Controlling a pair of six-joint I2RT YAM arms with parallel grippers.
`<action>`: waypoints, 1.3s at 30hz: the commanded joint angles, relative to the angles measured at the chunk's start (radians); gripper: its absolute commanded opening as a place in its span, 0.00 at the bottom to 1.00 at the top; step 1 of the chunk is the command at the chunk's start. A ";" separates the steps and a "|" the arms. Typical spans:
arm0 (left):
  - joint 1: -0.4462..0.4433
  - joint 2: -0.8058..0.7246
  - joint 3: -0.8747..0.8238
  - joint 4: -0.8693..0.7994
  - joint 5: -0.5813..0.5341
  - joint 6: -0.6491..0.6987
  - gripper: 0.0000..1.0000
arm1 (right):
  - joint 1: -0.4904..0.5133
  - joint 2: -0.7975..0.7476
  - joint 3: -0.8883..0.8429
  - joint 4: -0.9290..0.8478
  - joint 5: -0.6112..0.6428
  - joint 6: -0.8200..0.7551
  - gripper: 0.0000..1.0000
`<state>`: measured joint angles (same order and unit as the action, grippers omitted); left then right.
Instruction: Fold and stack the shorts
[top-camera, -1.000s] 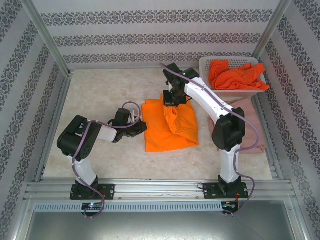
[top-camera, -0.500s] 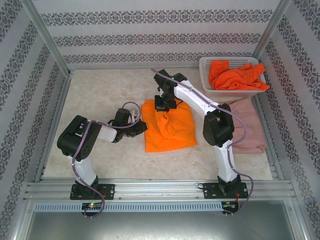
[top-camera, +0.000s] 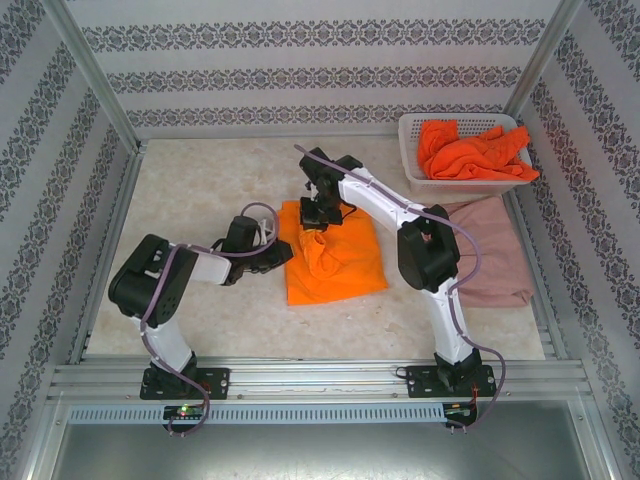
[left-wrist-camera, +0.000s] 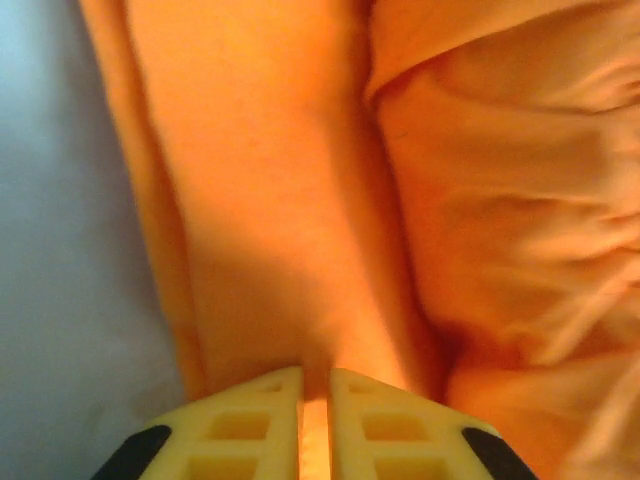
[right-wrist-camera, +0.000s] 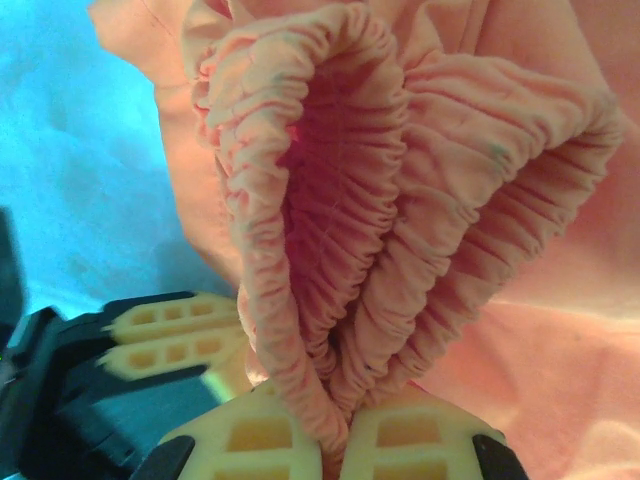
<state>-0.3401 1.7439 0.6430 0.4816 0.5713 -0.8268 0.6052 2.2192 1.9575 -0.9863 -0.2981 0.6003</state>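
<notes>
The orange shorts (top-camera: 345, 262) lie flat mid-table, one part bunched up toward their left side. My right gripper (top-camera: 314, 220) is shut on the gathered elastic waistband (right-wrist-camera: 330, 220), which stands up in folds from the jaws (right-wrist-camera: 340, 418). At the shorts' left edge my left gripper (top-camera: 285, 250) is over the orange cloth (left-wrist-camera: 300, 200) with its fingers (left-wrist-camera: 316, 378) slightly open. Right of the right arm, the pink shorts (top-camera: 495, 255) lie spread. The red-orange shorts (top-camera: 470, 150) are heaped in the basket.
The white mesh basket (top-camera: 415, 135) stands at the back right corner. Metal frame rails (top-camera: 110, 250) run along the table's left and right sides. Bare tabletop (top-camera: 210, 190) lies left of and behind the orange shorts. The left gripper's fingers (right-wrist-camera: 170, 335) sit close beside the right gripper.
My right gripper has carried the waistband leftward and nearer across the orange shorts. The left gripper has stayed at the left edge.
</notes>
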 joint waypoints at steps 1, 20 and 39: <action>0.053 -0.125 -0.026 -0.068 -0.029 0.032 0.26 | 0.010 0.022 -0.039 0.049 -0.047 0.028 0.08; 0.184 -0.619 -0.056 -0.208 -0.028 0.021 0.88 | -0.010 -0.231 -0.232 0.554 -0.573 0.236 0.80; -0.006 -0.089 0.199 0.311 0.122 -0.321 0.94 | -0.313 -0.505 -0.841 0.808 -0.490 0.351 0.98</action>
<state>-0.3225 1.5967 0.8036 0.6430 0.6750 -1.0756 0.2909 1.7473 1.1637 -0.2249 -0.8043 0.9234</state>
